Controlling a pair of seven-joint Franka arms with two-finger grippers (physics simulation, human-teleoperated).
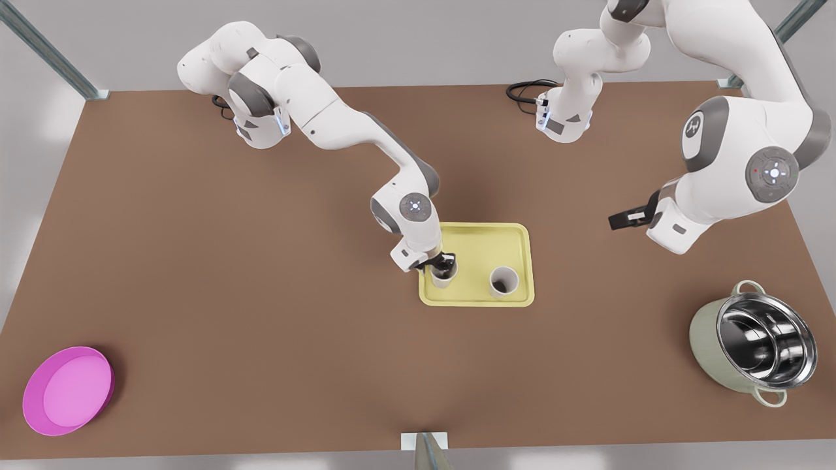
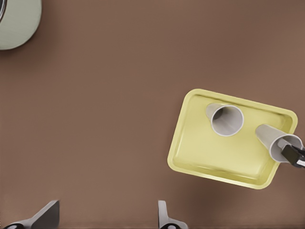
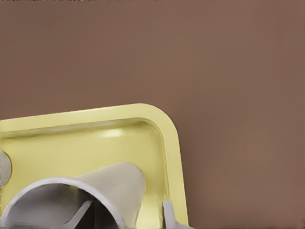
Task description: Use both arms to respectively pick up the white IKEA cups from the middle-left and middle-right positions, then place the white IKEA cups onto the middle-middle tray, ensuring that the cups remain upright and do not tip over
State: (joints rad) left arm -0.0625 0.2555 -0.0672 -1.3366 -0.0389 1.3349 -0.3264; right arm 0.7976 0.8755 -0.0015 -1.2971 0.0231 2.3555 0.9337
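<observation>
Both white cups stand upright on the yellow tray [image 1: 486, 245] at mid-worktop. The right hand [image 1: 443, 264] is open around the wall of the cup [image 1: 442, 279] at the tray's near-left corner — one finger inside, one outside. The other cup [image 1: 503, 282] stands free beside it. The left hand [image 1: 626, 219] hovers well off to the front view's right — fingers spread wide, holding nothing.

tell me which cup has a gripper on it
The cup nearer the front view's left on the tray: the right gripper sits at its rim. The other cup stands free; the left gripper waits open, off the tray.
</observation>
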